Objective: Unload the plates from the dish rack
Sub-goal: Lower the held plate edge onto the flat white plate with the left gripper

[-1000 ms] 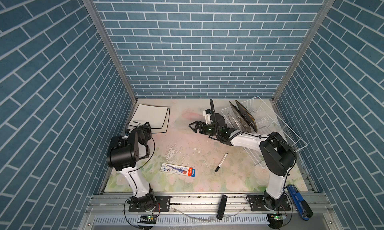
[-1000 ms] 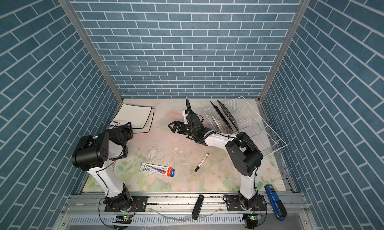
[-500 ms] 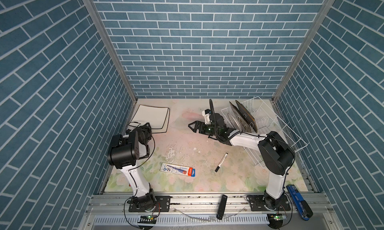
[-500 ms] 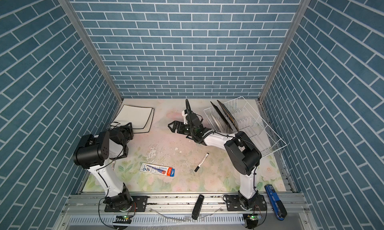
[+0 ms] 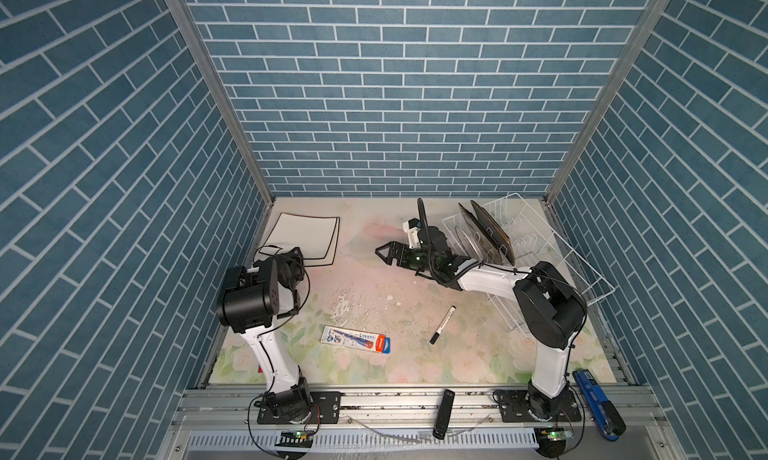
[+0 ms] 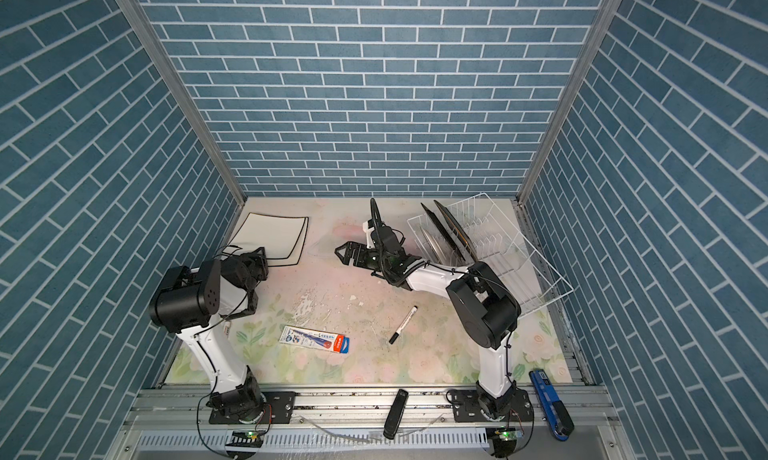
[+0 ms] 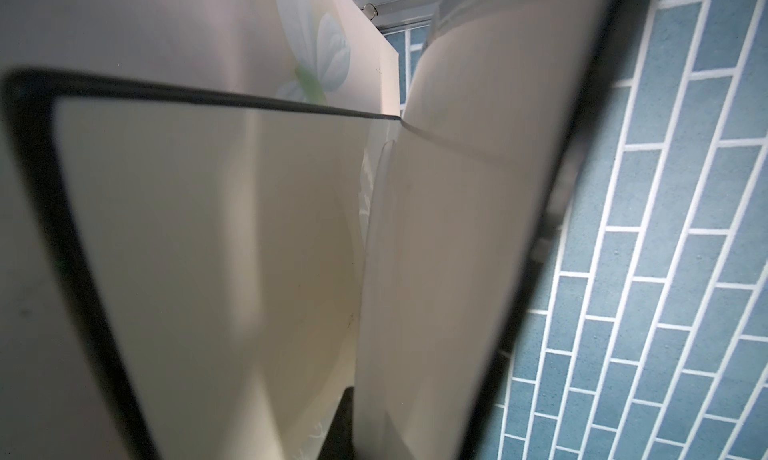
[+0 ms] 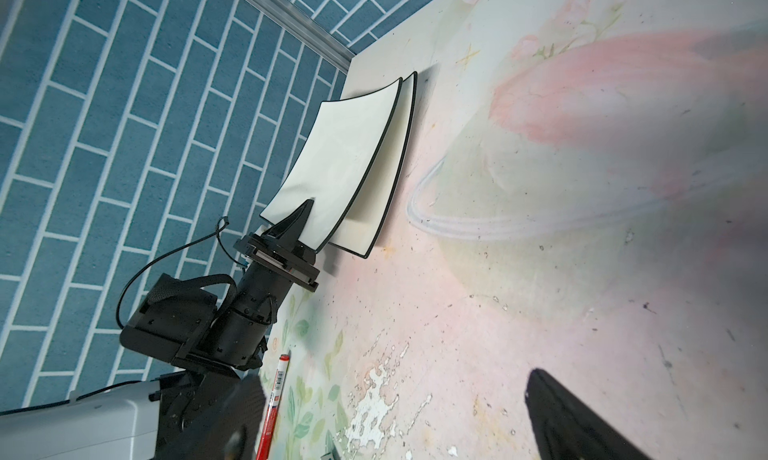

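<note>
While the left gripper [image 5: 296, 257] clamped a white plate [image 8: 336, 162] by its edge above a second plate [image 8: 386, 179] at upper left, the right gripper [image 5: 379, 254] gaped empty over bare centre table [image 5: 365, 279]; other plates [image 5: 488, 233] stood in the dish rack [image 5: 552, 245] at right, with a marker [image 5: 442, 325] below.

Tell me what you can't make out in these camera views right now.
- Number of plates in the dish rack: in both top views they overlap edge-on, and the right arm covers their bases.
- Far finger of the left gripper: hidden behind the white plate it grips, right wrist view.
- Contact with the plate beneath: left wrist view is blurred.
- Print on the packet: too small, top views.
</note>
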Robot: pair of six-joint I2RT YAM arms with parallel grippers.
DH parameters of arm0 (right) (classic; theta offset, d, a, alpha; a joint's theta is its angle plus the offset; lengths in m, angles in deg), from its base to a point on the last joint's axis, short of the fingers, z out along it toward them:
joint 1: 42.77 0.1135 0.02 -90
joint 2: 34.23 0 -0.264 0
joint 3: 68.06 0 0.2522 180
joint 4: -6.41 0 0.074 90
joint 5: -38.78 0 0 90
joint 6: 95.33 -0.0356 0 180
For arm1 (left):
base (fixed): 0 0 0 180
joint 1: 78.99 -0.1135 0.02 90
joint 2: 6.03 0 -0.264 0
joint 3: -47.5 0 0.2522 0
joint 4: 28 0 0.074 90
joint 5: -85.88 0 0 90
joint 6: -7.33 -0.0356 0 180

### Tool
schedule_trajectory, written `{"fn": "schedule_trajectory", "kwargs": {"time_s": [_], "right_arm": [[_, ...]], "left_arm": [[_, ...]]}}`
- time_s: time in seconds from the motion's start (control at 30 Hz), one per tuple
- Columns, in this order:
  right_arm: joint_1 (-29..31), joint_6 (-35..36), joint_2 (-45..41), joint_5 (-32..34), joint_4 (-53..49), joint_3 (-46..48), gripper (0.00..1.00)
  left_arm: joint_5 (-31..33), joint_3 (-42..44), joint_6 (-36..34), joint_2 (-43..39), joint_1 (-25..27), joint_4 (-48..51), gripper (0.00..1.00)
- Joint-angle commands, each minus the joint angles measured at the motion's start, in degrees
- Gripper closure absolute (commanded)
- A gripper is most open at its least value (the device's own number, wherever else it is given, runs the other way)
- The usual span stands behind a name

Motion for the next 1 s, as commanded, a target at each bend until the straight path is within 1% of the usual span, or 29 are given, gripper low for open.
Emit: {"fn": "schedule_trajectory", "kwargs": {"time_s": [0.0,0.97], "right_arm": [[0.3,-1.5,1.0,-0.9,1.2,-2.9,0.01],[0.3,-1.8,1.1,-1.1,1.7,-2.9,0.01]], "left_arm": [[-0.8,-2.7,0.3,-0.6,-0.4,-11.4,1.00],[-1.6,-3.5,2.0,1.8,-0.3,-11.4,1.00]]}}
